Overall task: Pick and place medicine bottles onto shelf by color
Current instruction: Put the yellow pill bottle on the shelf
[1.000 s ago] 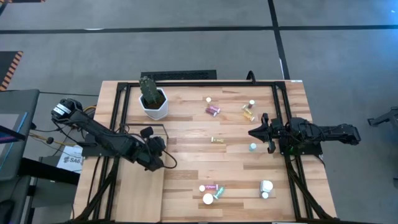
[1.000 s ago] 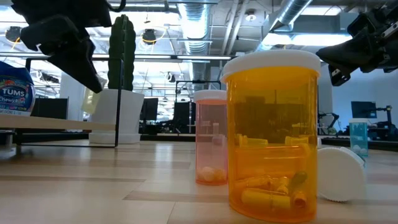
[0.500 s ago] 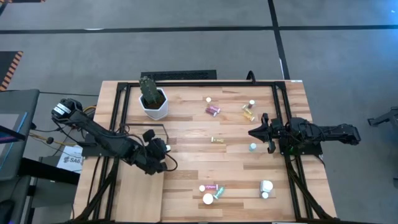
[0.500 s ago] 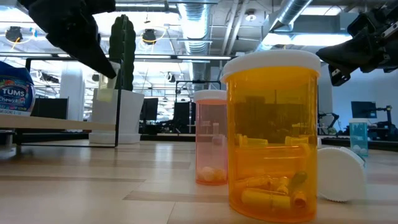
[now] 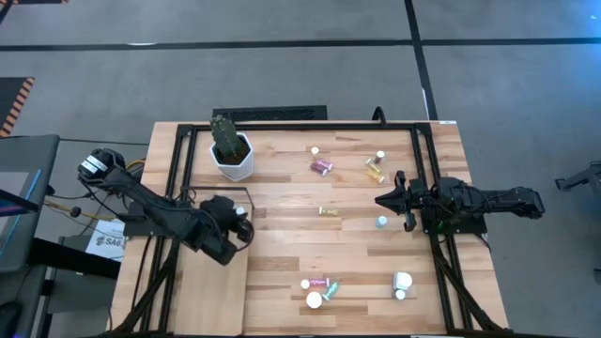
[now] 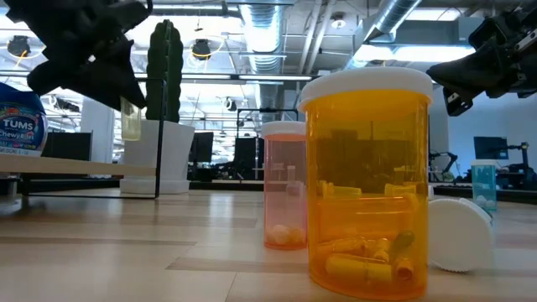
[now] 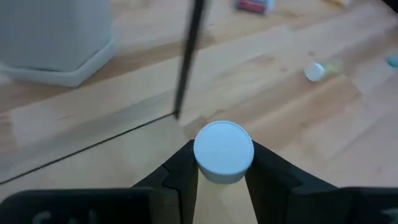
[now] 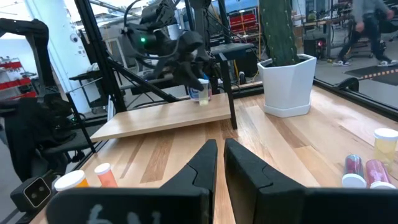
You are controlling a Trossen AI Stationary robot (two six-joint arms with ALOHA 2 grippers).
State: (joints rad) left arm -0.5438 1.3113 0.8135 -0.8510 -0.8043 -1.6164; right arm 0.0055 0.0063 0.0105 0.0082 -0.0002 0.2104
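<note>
Over the shelf (image 5: 211, 296) edge, left gripper (image 7: 222, 171) has swung back from the counter, jaws gripping a white-capped bottle (image 7: 223, 151); placement next. Right gripper (image 8: 217, 163) idle, jaws closed.

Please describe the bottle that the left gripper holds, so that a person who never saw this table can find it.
Start at the white hexagonal plant pot with its cactus; just in front of it begins the pale shelf. Above the shelf's corner, the left gripper holds a white-capped bottle. It is the only bottle lifted off the wood.
</note>
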